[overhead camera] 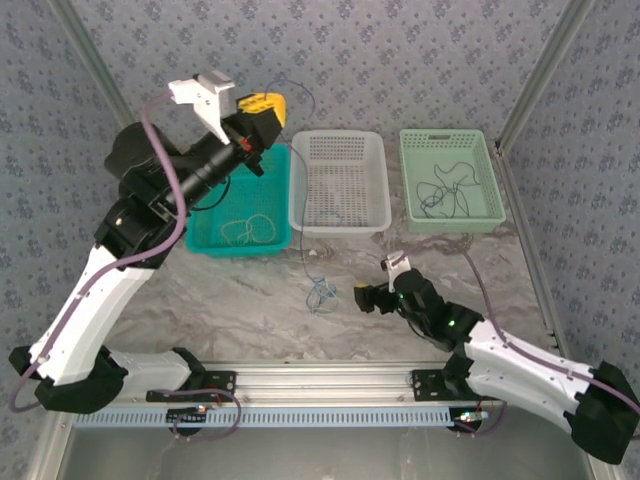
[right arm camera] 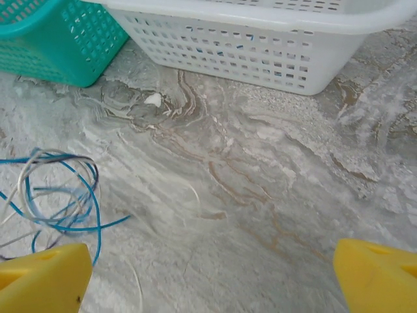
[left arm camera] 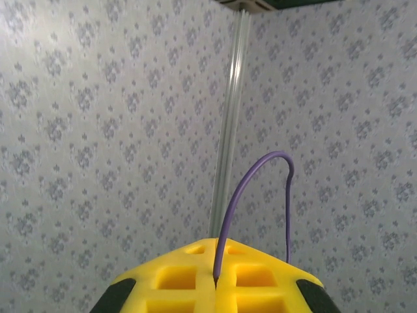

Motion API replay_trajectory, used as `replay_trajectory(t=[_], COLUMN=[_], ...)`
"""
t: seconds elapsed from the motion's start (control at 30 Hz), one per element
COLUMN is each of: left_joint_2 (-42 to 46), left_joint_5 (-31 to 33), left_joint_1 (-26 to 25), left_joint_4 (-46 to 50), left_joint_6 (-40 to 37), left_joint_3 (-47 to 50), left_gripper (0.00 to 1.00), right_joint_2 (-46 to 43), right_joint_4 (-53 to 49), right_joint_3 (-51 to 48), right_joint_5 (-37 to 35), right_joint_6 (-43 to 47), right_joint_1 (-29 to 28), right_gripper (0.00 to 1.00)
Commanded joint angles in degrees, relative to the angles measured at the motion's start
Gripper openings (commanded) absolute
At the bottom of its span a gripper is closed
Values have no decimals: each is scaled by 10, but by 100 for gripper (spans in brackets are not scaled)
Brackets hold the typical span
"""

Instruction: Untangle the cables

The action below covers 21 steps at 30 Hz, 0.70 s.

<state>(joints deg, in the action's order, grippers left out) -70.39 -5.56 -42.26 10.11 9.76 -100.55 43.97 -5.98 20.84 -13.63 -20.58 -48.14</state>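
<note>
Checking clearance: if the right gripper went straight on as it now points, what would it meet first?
Probably the bare table, since the open right gripper tilts down toward it. The white basket stands beyond, and the cable tangle lies left of that line.

The white-and-black left arm (overhead camera: 100, 290) rears up to the left of the white lattice basket (overhead camera: 340, 185). Its yellow-padded left gripper (overhead camera: 262, 103) is held high beside the basket's far left corner, pinched tight on a thin violet-blue cable (left arm camera: 228, 222). The white-and-black right arm (overhead camera: 520, 362) stretches low in front of that basket, and its yellow-fingered right gripper (right arm camera: 212, 277) is spread wide, holding nothing.
</note>
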Motion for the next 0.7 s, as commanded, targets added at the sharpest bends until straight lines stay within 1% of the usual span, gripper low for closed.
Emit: replay_trajectory(t=[0.0, 0.1, 0.2, 0.3, 0.43, 0.53, 0.67], left_joint_2=[4, -5, -9, -13, -14, -10, -8], left_joint_5=[1, -5, -10, -15, -19, -20, -22], left_joint_1=[6, 7, 6, 6, 7, 7, 6], left_joint_4=[-46, -51, -61, -62, -62, -68, -75], left_joint_6=[17, 26, 35, 39, 43, 47, 52], left_joint_3=[-7, -8, -5, -8, -11, -7, -5], left_gripper=[1, 1, 1, 2, 2, 2, 2], right_joint_2=[-40, -70, -56, -1, 98, 170, 239], right_joint_4=[-100, -69, -5, 39, 80, 108, 200], right_joint_3=[18, 14, 18, 40, 88, 127, 141], right_joint_5=[10, 18, 24, 23, 52, 31, 17], right_joint_6=[1, -4, 8, 46, 102, 136, 149], right_joint_1=[-4, -13, -28, -44, -63, -83, -95], right_gripper=[98, 99, 100, 100, 100, 100, 100])
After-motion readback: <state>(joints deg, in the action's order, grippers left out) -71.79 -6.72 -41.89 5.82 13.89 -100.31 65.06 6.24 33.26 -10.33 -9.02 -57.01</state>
